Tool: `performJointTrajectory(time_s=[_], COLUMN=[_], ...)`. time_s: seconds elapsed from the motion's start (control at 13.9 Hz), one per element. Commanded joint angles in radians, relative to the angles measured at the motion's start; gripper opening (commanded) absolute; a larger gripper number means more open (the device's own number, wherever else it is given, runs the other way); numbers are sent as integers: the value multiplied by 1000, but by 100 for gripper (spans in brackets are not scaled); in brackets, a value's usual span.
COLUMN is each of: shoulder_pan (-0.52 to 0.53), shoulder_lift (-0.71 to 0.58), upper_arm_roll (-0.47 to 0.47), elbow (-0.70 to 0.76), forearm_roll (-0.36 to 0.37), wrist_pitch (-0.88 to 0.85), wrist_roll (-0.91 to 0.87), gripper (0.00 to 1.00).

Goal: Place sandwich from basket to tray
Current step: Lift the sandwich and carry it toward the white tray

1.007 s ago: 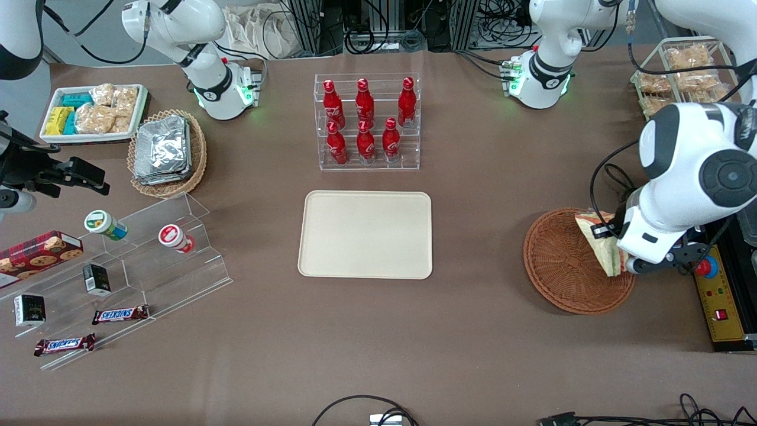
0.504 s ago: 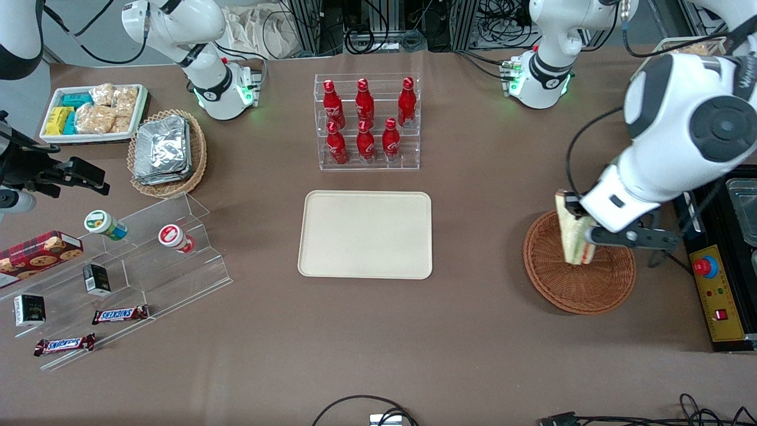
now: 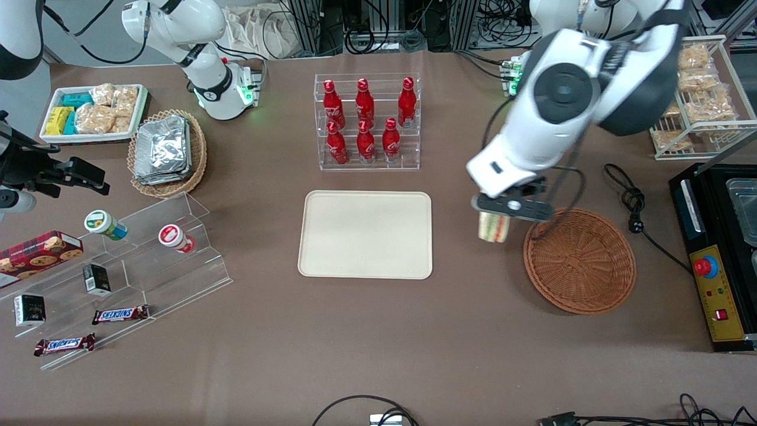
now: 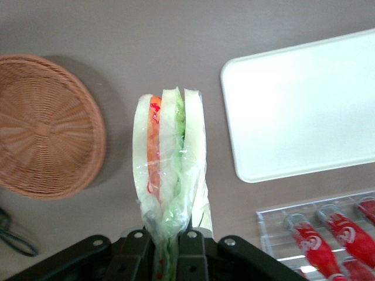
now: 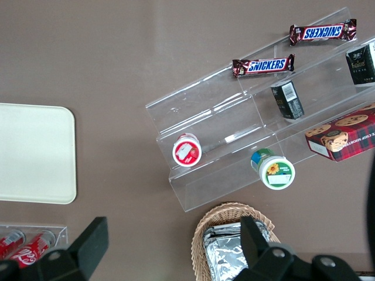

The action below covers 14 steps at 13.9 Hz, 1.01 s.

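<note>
One pincer (image 3: 495, 220) clamps the sandwich (image 3: 494, 227) right of frame centre. It hangs between tray (image 3: 365, 234) and basket (image 3: 579, 260), above the counter (image 3: 461, 331).

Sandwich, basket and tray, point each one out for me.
sandwich (image 4: 169, 158): left wrist view, middle bread layer, clamped in the gripper (image 4: 170, 249).
basket (image 3: 579, 260): front view, woven floor.
tray (image 3: 365, 234): front view, bare flat centre.

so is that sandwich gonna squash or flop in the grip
Probably soft: the gripper is shut on the sandwich at one end, and the bread looks pinched there. It holds its wedge shape, so likely not floppy. The clear wrap looks slick, so it might slip. It hangs between basket and tray.
</note>
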State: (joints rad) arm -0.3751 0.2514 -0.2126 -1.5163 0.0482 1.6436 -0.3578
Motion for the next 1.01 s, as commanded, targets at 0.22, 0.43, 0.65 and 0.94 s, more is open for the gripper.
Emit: performJointTrajectory(time_s=[0.22,0.43,0.65,0.94], shoulder_pan=[-142,-163,-192,-240], shoulder_lift=[179,264,340,417], upper_arm_roll=[13,13,15,15], elbow=[71,53,48,48], forearm_roll=[51,96,126,185], wrist_pitch=[106,204,272,347], wrist_roll=[-214,-285,-331,-443], gripper=[0,0,0,0])
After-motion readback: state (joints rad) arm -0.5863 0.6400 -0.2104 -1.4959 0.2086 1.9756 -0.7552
